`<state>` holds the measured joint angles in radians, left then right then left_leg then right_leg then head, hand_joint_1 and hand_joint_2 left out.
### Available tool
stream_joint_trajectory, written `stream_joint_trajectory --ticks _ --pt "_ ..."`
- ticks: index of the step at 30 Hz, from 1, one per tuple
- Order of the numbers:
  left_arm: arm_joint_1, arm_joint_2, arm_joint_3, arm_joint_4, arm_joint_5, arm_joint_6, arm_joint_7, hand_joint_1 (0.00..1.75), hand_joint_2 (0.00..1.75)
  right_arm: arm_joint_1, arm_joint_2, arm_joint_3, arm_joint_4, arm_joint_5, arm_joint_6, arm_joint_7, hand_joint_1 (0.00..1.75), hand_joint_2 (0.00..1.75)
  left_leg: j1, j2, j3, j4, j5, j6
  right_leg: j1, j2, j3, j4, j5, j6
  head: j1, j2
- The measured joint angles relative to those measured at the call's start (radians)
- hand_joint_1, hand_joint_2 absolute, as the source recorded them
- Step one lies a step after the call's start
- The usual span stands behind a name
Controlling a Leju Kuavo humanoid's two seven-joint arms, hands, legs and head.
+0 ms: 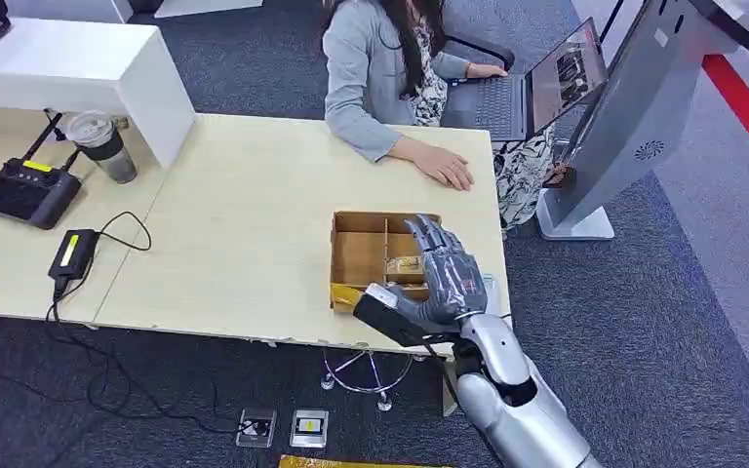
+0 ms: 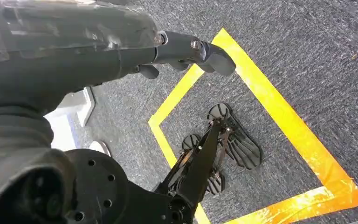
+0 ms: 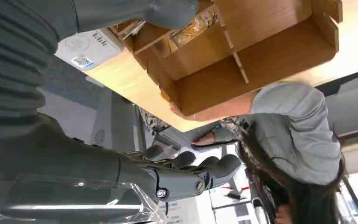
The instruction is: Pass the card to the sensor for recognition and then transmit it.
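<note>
My right hand (image 1: 441, 276) hovers with its fingers spread over the near right corner of a wooden compartment box (image 1: 361, 255) on the table; it holds nothing. In the right wrist view the thumb (image 3: 168, 10) is above the box (image 3: 261, 56) and the fingers (image 3: 200, 170) are apart. A pale wrapped item (image 1: 406, 265) lies in one compartment; whether it is the card I cannot tell. A white labelled device (image 3: 87, 46) sits on the table beside the box. My left hand (image 2: 186, 51) hangs over the carpet, fingers stretched out and empty.
A person sits across the table with one hand (image 1: 447, 168) resting near the box and a laptop (image 1: 536, 93) beside it. A grey kiosk stand (image 1: 634, 117) is at the right. A controller (image 1: 29, 191), a cup (image 1: 103, 146) and an adapter (image 1: 72, 252) lie at the left.
</note>
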<state>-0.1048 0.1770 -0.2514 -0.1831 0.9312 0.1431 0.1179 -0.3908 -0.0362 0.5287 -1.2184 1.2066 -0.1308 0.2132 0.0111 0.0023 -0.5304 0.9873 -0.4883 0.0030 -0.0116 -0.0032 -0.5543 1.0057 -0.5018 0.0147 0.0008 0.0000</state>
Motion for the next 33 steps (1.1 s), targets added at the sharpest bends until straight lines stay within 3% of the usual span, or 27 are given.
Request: stream_joint_trajectory --ticks 13,33 --pt "0.000 0.003 -0.007 0.000 0.000 -0.005 -0.004 0.00 0.00 -0.019 0.037 0.000 0.080 -0.010 0.002 -0.018 0.00 1.75 0.000 0.000 0.000 0.000 0.000 0.000 0.000 0.000 0.000 0.000 0.000 0.000 0.000 0.000" --pt "0.000 0.003 -0.017 0.000 0.001 -0.008 -0.005 0.00 0.00 -0.023 0.047 0.000 0.138 -0.019 0.007 -0.034 0.00 1.75 0.000 0.000 0.000 0.000 0.000 0.000 0.000 0.000 0.000 0.000 0.000 0.000 0.000 0.000"
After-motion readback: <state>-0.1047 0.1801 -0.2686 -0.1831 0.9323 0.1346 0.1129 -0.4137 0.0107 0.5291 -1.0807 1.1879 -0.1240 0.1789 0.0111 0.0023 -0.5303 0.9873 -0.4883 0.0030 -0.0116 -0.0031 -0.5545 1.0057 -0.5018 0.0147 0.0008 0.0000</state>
